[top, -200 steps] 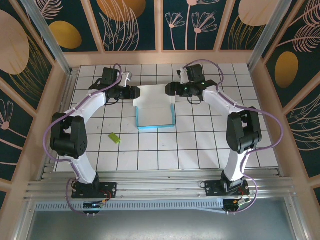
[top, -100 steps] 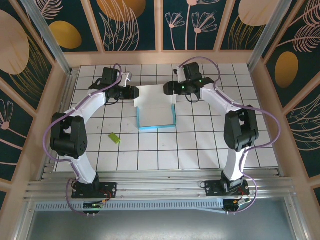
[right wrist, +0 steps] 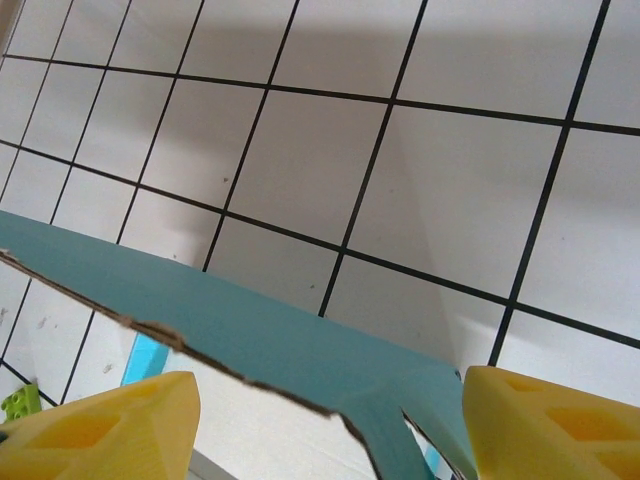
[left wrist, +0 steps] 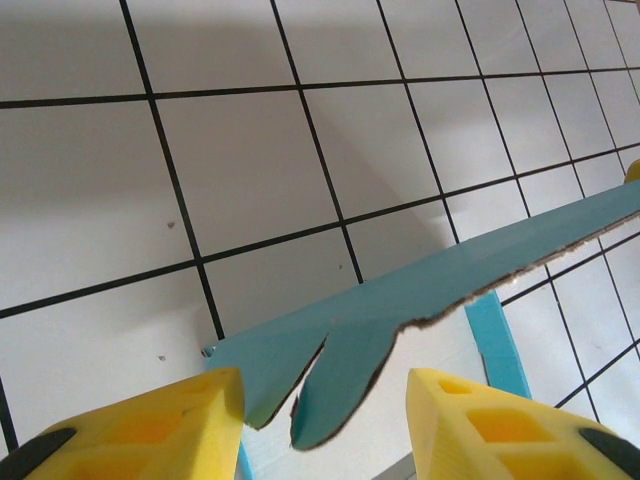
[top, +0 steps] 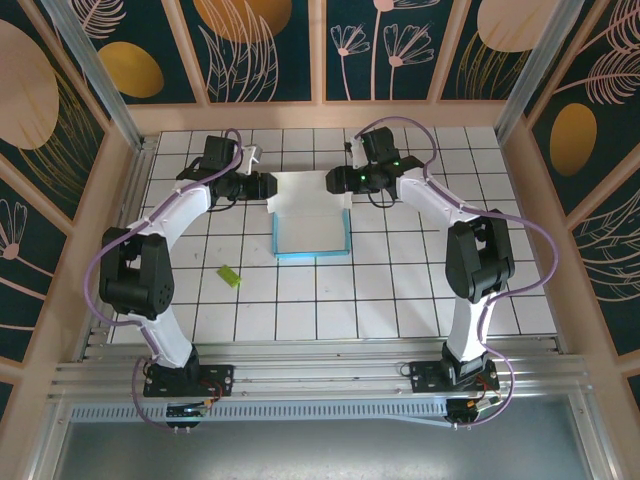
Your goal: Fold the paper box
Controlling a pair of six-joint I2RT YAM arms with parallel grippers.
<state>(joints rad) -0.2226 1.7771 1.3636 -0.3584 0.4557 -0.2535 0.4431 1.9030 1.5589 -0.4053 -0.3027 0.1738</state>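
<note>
My left gripper (top: pixel 268 187) sits at the far left corner of the paper box (top: pixel 311 235) and my right gripper (top: pixel 336 180) at its far right corner, the two pointing in towards each other over the white tiled table (top: pixel 400 290). The box lies near the middle of the table, a little to the far side, open side up, with turquoise walls around a white inside. A white flap (top: pixel 308 190) is raised along its far edge, between my two grippers. In my left wrist view my yellow fingers (left wrist: pixel 150 430) stand apart, and a notched tab of the flap, turquoise on this side, hangs in the gap between them. The tab comes right up to the finger at the left of that view, though I cannot tell whether it touches, and the other finger is clear of it, so nothing is pinched. In my right wrist view the jaws stand wider. The flap's ragged edge runs across the gap, and neither finger presses on it. A small yellow-green piece (top: pixel 229 275) lies on a tile nearer my bases, left of the box and well apart from it
</note>
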